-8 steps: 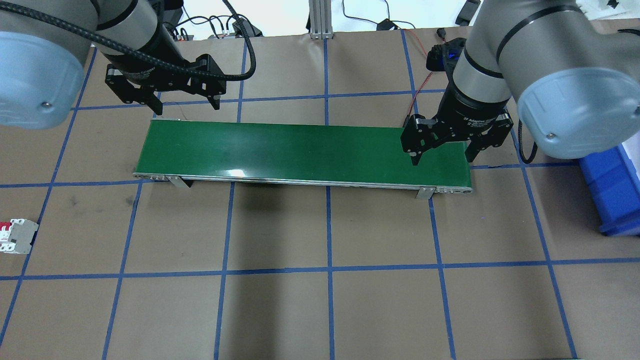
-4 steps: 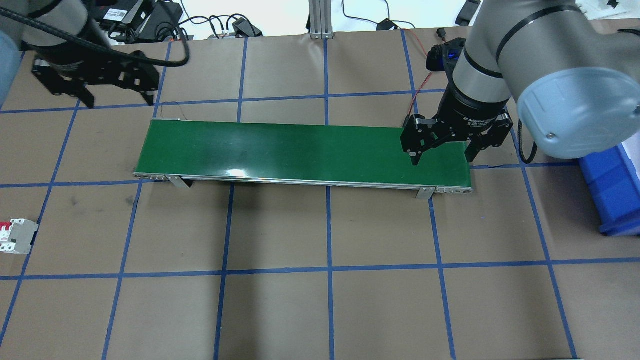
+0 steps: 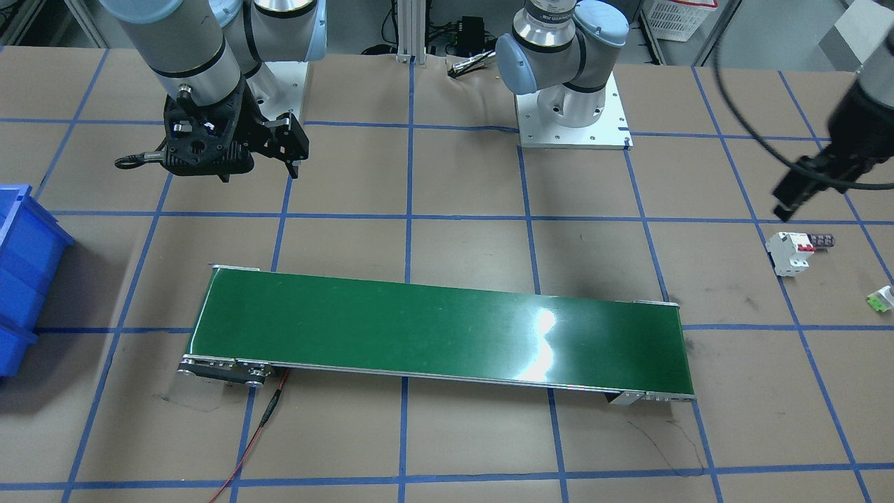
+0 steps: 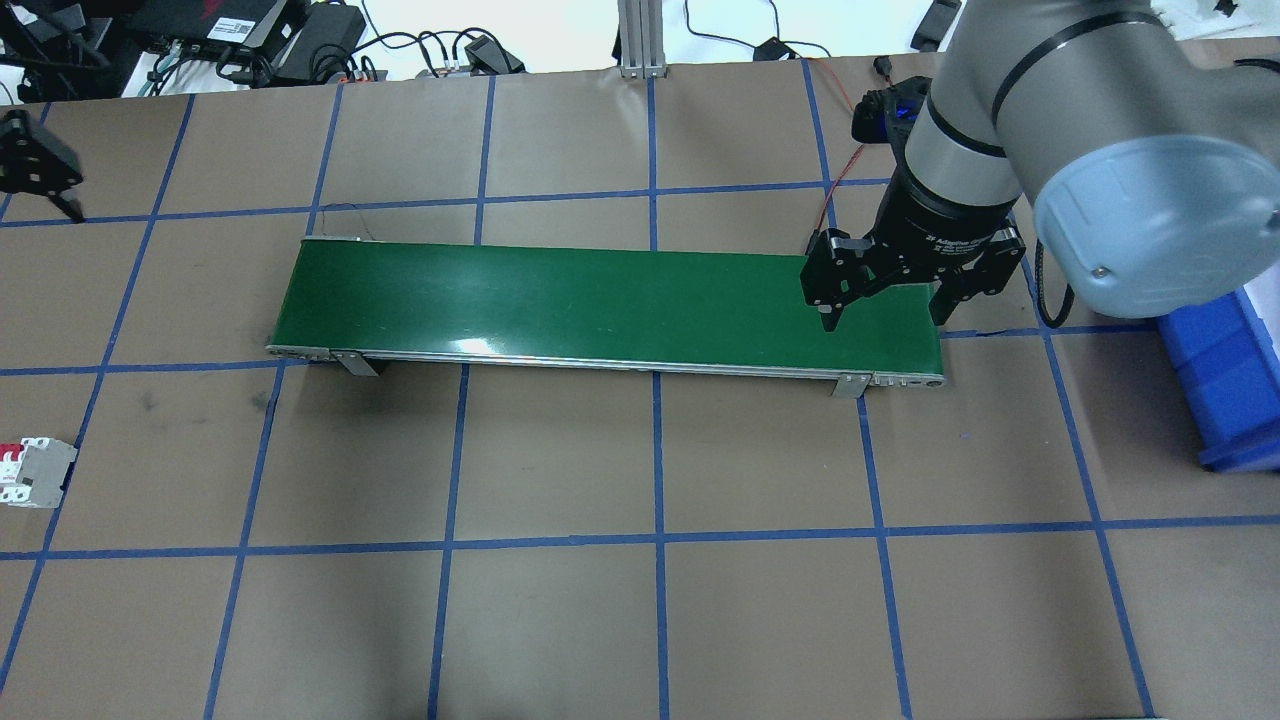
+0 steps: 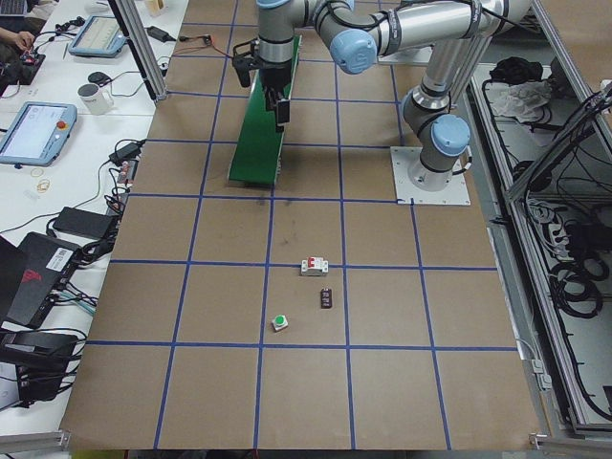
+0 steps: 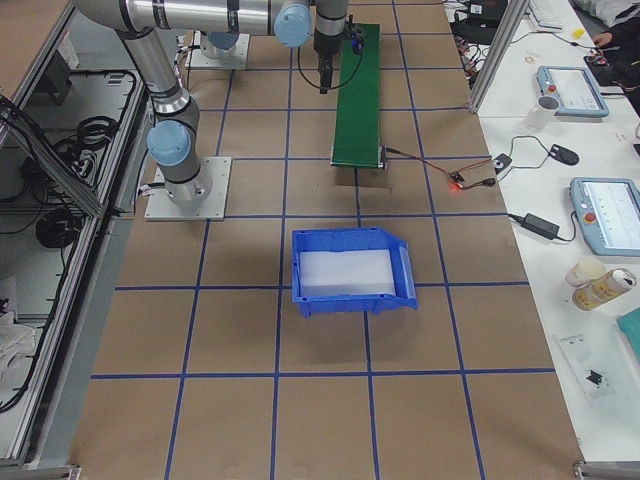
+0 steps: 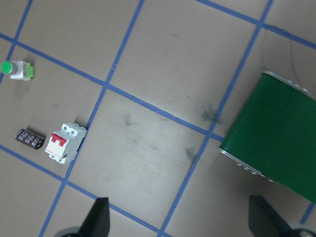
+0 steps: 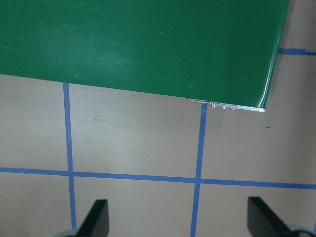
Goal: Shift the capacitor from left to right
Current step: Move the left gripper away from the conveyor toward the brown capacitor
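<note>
The capacitor (image 7: 28,138), a small dark ribbed block, lies on the brown table at the robot's far left, right beside the white breaker with the red switch (image 7: 64,143). It also shows in the front-facing view (image 3: 823,241). My left gripper (image 7: 180,222) is open and empty, held high, with the capacitor off to its side; in the front-facing view it (image 3: 803,183) is blurred, just behind the breaker (image 3: 789,253). My right gripper (image 4: 885,312) is open and empty above the right end of the green conveyor belt (image 4: 600,300).
A small green-and-white piece (image 7: 17,70) lies near the capacitor. A blue bin (image 4: 1225,370) stands on the table to the right of the belt. The belt's red cable (image 3: 258,426) trails across the table at its right end.
My left arm has swung left, from the belt's left end to the overhead view's left edge. The right arm has not moved.
</note>
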